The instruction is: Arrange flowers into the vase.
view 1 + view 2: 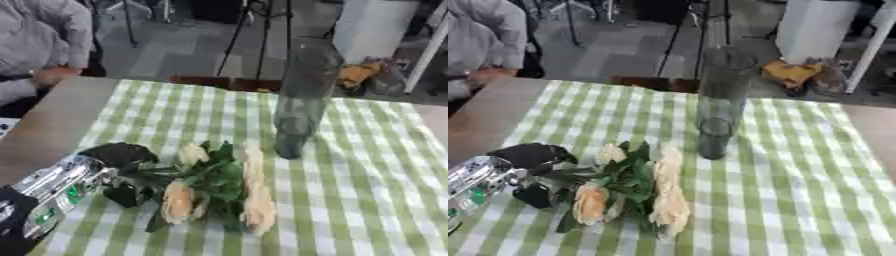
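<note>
Flowers [214,187] in a loose bunch on the green-checked cloth [367,200] covering the surface, pale cream blooms among dark leaves, stems pointing left. Left hand [122,172], black with a silver wrist, open round those stems at lower left. Tall, smoky glass vase [719,100] upright behind the bunch, apart from it; open rim seen whole in both eye views. Right hand out of sight.
</note>
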You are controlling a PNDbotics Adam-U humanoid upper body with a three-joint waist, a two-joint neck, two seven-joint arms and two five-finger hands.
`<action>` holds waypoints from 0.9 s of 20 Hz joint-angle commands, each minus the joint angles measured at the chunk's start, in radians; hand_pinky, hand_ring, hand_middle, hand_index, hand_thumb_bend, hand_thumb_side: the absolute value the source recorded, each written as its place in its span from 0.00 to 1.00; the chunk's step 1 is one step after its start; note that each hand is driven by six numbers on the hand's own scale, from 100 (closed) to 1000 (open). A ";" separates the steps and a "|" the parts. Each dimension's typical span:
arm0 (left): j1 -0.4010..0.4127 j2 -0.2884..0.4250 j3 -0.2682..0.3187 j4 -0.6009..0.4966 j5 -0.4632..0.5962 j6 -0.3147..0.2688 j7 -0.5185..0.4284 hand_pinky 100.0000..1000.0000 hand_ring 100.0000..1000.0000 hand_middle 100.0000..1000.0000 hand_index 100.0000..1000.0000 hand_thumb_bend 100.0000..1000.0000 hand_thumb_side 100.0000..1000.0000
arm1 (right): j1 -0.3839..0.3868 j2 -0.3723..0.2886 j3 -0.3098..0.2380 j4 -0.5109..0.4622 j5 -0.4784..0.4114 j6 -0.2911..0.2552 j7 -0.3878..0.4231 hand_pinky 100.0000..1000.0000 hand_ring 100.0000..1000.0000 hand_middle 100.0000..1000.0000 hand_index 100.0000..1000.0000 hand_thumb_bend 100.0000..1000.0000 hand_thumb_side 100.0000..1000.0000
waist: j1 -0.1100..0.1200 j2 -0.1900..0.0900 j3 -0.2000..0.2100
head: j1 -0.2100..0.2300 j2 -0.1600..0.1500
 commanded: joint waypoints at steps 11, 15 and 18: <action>-0.027 -0.026 0.018 0.036 -0.007 -0.036 -0.002 0.60 0.81 0.83 0.92 0.20 0.25 | -0.009 -0.009 -0.004 -0.016 -0.013 0.006 0.007 0.73 0.82 0.82 0.84 0.00 1.00 | 0.001 -0.006 -0.007 | 0.015 -0.033; -0.027 -0.038 0.019 0.044 -0.004 -0.040 0.017 0.57 0.75 0.77 0.88 0.19 0.26 | -0.008 -0.008 -0.004 -0.016 -0.013 0.009 0.010 0.73 0.82 0.82 0.84 0.00 1.00 | 0.000 -0.006 -0.007 | 0.018 -0.037; -0.028 -0.044 0.019 0.052 -0.003 -0.042 0.028 0.53 0.70 0.70 0.82 0.19 0.24 | -0.008 -0.007 -0.004 -0.016 -0.013 0.011 0.011 0.73 0.82 0.82 0.84 0.00 1.00 | 0.000 -0.005 -0.008 | 0.020 -0.038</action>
